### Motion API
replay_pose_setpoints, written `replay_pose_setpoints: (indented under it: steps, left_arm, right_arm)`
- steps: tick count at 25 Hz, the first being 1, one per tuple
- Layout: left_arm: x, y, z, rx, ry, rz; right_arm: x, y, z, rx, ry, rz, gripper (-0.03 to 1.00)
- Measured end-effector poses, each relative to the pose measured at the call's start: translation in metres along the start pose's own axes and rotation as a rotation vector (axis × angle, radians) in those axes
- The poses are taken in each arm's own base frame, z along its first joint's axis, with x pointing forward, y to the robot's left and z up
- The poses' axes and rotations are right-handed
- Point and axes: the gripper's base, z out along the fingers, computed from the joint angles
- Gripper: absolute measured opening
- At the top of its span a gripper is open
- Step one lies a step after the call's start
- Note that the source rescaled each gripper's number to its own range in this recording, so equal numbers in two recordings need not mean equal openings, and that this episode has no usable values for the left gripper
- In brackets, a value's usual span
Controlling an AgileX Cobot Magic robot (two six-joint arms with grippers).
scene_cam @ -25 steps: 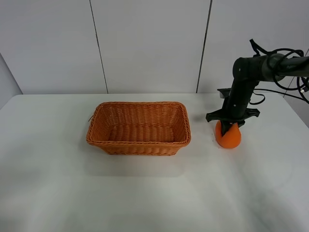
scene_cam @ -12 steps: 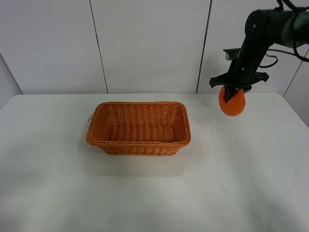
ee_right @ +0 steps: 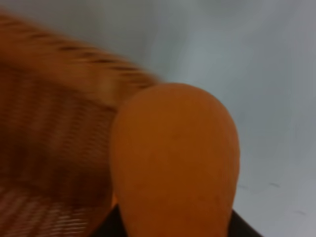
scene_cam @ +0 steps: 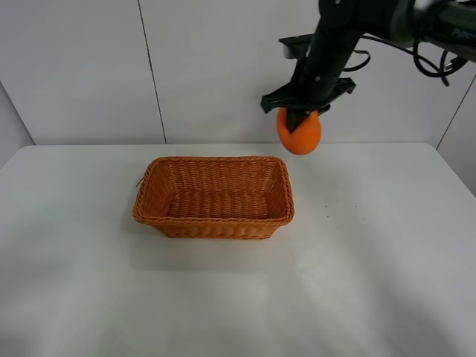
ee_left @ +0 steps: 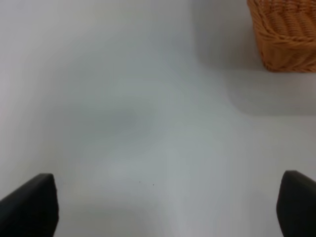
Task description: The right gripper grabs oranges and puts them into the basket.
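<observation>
My right gripper (scene_cam: 300,117) is shut on the orange (scene_cam: 299,134) and holds it high in the air, just beyond the basket's right end. The woven wicker basket (scene_cam: 214,220) stands on the white table, left of centre, with nothing inside. In the right wrist view the orange (ee_right: 175,158) fills the middle, with the blurred basket (ee_right: 54,128) below and beside it. My left gripper (ee_left: 163,207) is open over bare table; only its two dark fingertips (ee_left: 32,205) show. A corner of the basket (ee_left: 286,34) shows in the left wrist view.
The white table (scene_cam: 357,282) stretches wide around the basket. A panelled grey wall (scene_cam: 223,67) stands behind it. Black cables (scene_cam: 435,33) hang off the right arm at the upper right.
My right gripper has lifted the orange off the table at the right and carried it up and to the left, toward the basket's right end. The basket has not moved.
</observation>
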Motion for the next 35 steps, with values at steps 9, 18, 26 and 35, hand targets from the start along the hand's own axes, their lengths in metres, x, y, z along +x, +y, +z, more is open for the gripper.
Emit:
replay_pose_setpoints:
  steps: [9,18,26,35]
  left_arm:
    - [0.0,0.0,0.0,0.0,0.0,0.0]
    - [0.0,0.0,0.0,0.0,0.0,0.0]
    - [0.0,0.0,0.0,0.0,0.0,0.0]
    - [0.0,0.0,0.0,0.0,0.0,0.0]
  right_arm:
    - [-0.004,0.091,0.039,-0.084,-0.082,-0.149,0.0]
    - [0.01,0.096,0.135,-0.076,0.047,-0.149,0.27]
    - [0.005,0.096,0.119,-0.077,0.067,-0.164,0.98]
    - [-0.03,0.081,0.039,-0.074,-0.075,-0.137,1.0]
